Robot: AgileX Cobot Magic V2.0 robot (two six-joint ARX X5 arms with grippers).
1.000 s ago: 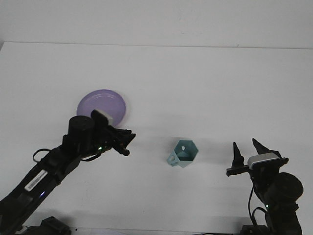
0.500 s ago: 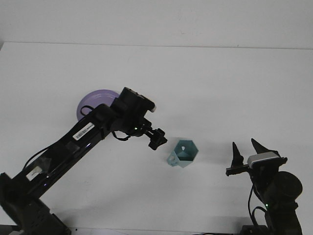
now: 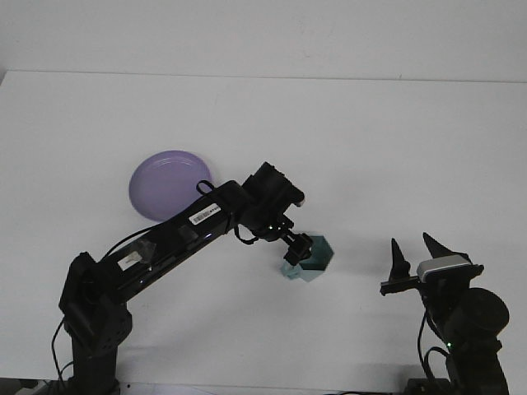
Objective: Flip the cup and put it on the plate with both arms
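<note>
A teal hexagonal cup [image 3: 316, 257] stands upright on the white table, mouth facing up, right of centre. My left gripper [image 3: 296, 248] reaches over from the left and covers the cup's left edge; its dark tip overlaps the rim. The purple plate [image 3: 169, 183] lies flat at the left, behind the left arm and apart from the cup. My right gripper [image 3: 415, 253] stands open at the lower right, pointing up, with nothing between its fingers, about a hand's width right of the cup.
The left arm [image 3: 189, 230] stretches diagonally from the lower left across the table, passing just below the plate. The table's far edge [image 3: 263, 76] runs along the top.
My left arm has swung and stretched rightward from beside the plate until its gripper reached the cup. The plate is now uncovered. The cup and the right gripper have not moved.
</note>
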